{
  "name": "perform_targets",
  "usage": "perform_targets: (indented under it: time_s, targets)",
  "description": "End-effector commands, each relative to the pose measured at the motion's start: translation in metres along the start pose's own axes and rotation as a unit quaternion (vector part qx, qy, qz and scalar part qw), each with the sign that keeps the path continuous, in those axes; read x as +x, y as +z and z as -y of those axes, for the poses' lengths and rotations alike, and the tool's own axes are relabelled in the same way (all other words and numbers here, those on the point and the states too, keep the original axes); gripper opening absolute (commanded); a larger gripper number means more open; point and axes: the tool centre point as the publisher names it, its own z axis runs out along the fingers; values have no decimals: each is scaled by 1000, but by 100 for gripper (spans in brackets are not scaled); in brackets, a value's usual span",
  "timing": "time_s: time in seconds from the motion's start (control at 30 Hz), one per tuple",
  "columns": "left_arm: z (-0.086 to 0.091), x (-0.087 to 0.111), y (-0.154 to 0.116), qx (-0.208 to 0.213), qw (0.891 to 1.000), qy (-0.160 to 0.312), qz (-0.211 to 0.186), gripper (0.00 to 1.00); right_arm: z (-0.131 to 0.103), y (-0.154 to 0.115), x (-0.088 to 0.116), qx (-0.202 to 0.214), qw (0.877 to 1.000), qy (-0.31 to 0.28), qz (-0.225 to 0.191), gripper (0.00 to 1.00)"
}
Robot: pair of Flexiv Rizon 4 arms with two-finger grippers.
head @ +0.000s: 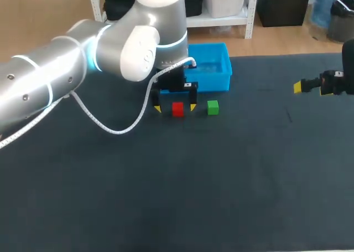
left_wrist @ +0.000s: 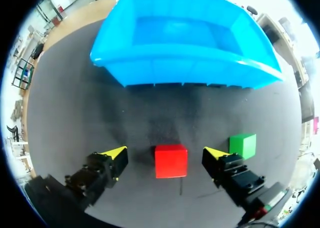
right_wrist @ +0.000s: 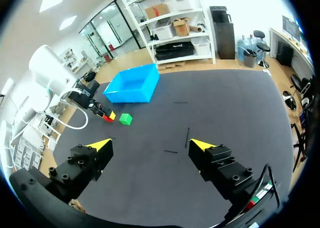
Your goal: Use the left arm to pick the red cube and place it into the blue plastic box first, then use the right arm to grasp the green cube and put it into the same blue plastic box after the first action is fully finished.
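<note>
Dark desk [head: 221,196] fills the frame, with the blue plastic box [head: 213,69] at top center. Just below it the left pincer [left_wrist: 165,152] is spread wide, straddling the red cube [head: 177,109] without touching it. The right pincer [right_wrist: 150,144] hangs released at the right edge. The green cube [head: 213,107] sits just right of the red one.

Red cube [left_wrist: 171,161] between spread pincer [left_wrist: 165,154] fingers

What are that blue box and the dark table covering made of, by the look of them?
Blue box: probably moulded plastic, glossy, light glinting off its smooth rim. Table covering: seemingly dark matte cloth or felt; it shows no shine.
</note>
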Motion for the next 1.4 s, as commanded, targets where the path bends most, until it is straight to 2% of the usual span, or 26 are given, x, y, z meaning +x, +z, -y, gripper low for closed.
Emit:
perform_targets:
  time_s: [0.03,0.07,0.2,0.8,1.1,1.4]
  targets:
    - [3,-3,1,-3,1000,0,-2,45,0,0,0,-1,1000,0,-1,100]
    - [3,-3,1,-4,1000,0,-2,30,0,0,0,-1,1000,0,-1,100]
    - [3,-3,1,-5,1000,1,0,0,0,0,0,-1,1000,0,-1,100]
    - [3,-4,-1,-14,1000,-1,5,0,0,0,0,-1,1000,0,-1,100]
    - [4,-10,-30,-18,1000,2,14,0,0,0,0,-1,1000,0,-1,100]
    - [-2,-17,-73,-19,999,1,31,0,0,0,0,-1,1000,0,-1,100]
